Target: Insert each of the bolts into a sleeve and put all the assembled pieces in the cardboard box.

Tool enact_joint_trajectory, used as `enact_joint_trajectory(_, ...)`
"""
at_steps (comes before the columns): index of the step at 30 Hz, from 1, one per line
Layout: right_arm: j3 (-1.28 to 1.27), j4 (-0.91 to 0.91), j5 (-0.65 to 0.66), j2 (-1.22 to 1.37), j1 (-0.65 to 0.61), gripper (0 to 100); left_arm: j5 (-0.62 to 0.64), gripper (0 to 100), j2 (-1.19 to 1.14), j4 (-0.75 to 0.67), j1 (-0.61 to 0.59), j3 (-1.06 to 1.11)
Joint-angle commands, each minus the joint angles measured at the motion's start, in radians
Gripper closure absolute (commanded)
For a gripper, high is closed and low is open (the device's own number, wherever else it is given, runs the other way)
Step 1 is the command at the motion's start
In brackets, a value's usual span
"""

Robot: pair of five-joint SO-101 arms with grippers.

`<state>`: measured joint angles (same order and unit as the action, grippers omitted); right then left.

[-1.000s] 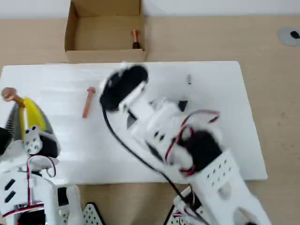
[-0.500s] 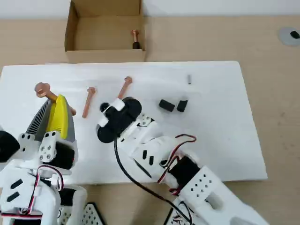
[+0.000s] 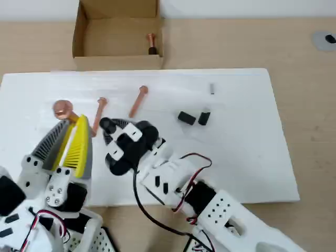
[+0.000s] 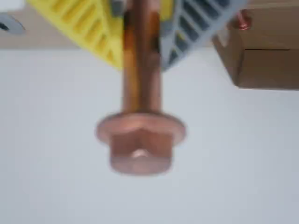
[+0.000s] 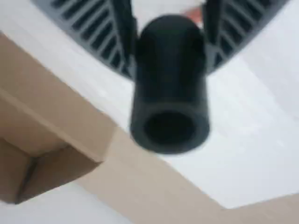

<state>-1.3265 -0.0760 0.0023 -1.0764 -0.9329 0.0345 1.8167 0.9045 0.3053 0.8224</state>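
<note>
Wood table (image 3: 310, 105), white board (image 3: 247, 157) on top, cardboard box (image 3: 116, 62) at the board's far edge with one assembled piece (image 3: 151, 43) inside against a side wall

On the board: two loose bolts (image 3: 137, 101), (image 3: 99, 111) and two spare sleeves (image 3: 185, 117), (image 3: 204, 118) just beside each other

Left gripper (image 3: 73, 119) clamped on a copper bolt (image 4: 140, 140), head sticking out past the tips. Right gripper (image 3: 111, 127) clamped on a black sleeve (image 5: 169, 112), bore facing out, near that bolt

vs 0.5 s ago: left arm has swung in over the board, right arm pulled back toward it; at 1.0 s ago it stretched across mid-board

Unclear: grey speck (image 3: 211, 88) too small to identify, grey disc (image 3: 325, 39) cut by the frame edge, one loose bolt's tip runs under the yellow finger (image 3: 79, 147)
</note>
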Motion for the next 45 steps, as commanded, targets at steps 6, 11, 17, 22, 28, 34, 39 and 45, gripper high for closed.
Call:
enact_joint_trajectory(6,0.001,0.026,-0.049,-0.036,-0.001,98.9,-0.061,99,-0.005,-0.006,0.051,-0.009)
enact_joint_trajectory(11,0.004,0.026,-0.049,-0.036,0.004,98.9,-0.063,99,-0.004,0.08,0.052,-0.015)
enact_joint_trajectory(17,0.005,0.026,-0.049,-0.036,0.004,98.9,-0.061,99,-0.004,0.094,0.048,-0.008)
enact_joint_trajectory(22,0.007,0.028,-0.049,-0.036,0.004,98.9,-0.058,99,-0.004,0.089,0.048,-0.006)
enact_joint_trajectory(28,0.016,0.029,-0.055,-0.036,0.004,98.9,-0.057,99,-0.005,0.06,0.049,0.034)
enact_joint_trajectory(34,0.039,0.026,-0.052,-0.036,0.004,98.9,-0.055,99,-0.002,-0.017,0.048,0.095)
enact_joint_trajectory(39,0.039,0.026,-0.054,-0.036,0.004,98.9,-0.055,99,-0.001,-0.041,0.046,0.112)
enact_joint_trajectory(45,0.039,0.026,-0.055,-0.036,0.004,98.9,-0.058,99,-0.002,-0.038,0.046,0.117)
